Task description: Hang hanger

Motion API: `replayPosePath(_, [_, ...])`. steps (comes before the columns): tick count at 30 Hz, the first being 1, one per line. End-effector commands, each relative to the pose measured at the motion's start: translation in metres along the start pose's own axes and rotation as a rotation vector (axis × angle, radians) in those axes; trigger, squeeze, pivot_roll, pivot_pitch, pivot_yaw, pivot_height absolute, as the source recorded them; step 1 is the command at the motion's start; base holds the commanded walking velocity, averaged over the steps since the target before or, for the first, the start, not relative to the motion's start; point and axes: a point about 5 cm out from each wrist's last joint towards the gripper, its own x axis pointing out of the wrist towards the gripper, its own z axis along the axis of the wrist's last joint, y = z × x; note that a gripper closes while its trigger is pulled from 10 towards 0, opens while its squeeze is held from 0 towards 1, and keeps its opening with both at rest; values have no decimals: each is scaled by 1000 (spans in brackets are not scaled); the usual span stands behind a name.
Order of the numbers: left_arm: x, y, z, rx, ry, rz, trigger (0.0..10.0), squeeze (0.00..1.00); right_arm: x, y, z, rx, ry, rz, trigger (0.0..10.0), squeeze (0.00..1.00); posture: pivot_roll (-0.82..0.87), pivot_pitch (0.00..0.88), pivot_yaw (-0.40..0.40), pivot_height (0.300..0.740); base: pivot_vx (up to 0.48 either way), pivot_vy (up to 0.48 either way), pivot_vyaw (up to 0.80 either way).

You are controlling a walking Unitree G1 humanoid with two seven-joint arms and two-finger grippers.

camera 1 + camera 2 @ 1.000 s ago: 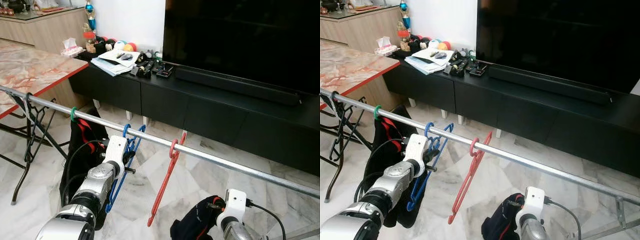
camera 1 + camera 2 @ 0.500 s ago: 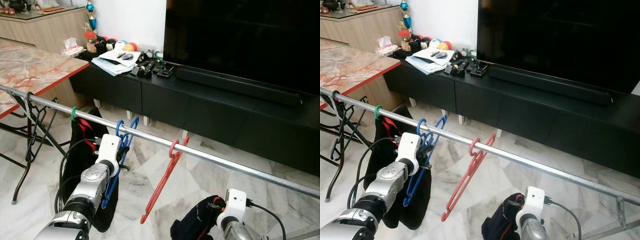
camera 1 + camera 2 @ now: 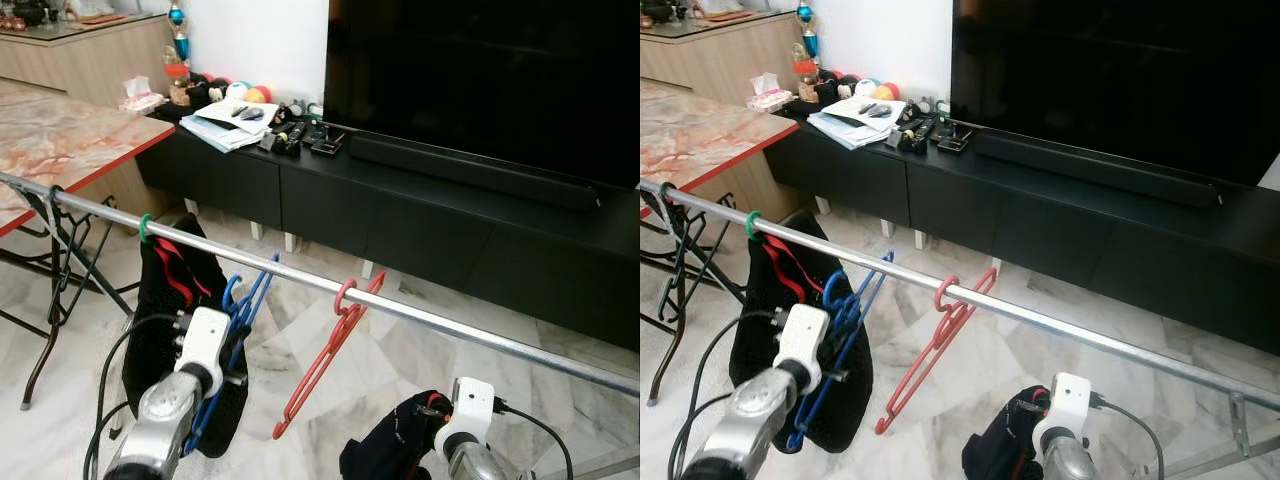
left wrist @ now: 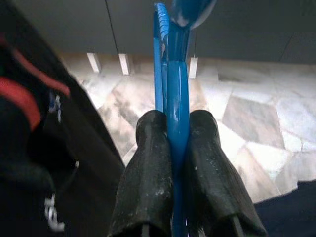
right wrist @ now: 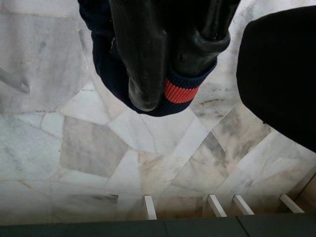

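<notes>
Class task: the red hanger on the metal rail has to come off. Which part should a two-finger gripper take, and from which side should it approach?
Grip the red hanger on its straight neck just below the hook, coming from the robot's side of the rail. The hook loops over the rail there and the flat frame slants down toward the robot, so it likely lifts off cleanly.

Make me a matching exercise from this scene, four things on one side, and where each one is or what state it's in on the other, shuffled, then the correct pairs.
Things:
1. blue hanger
2. red hanger
3. green hook
4. dark garment with red band

States:
A. hooked on the metal rail, hanging free with no gripper on it
B. gripped by the right gripper, above the marble floor
C. pinched between the left gripper fingers, below the rail
D. on the rail, carrying a black jacket

Pairs: 1-C, 2-A, 3-D, 4-B
</notes>
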Motion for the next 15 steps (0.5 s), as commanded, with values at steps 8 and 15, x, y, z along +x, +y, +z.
replayPosePath(8, [-28, -4, -17, 18, 14, 37, 10000, 0, 1, 1, 7, -4, -34, 4, 10000, 0, 113, 0, -30, 740, 0, 0, 0])
replayPosePath(15, [-31, -7, -19, -25, 37, 68, 10000, 0, 0, -6, 9, 12, -60, -17, 10000, 0, 109, 0, -31, 740, 0, 71, 0])
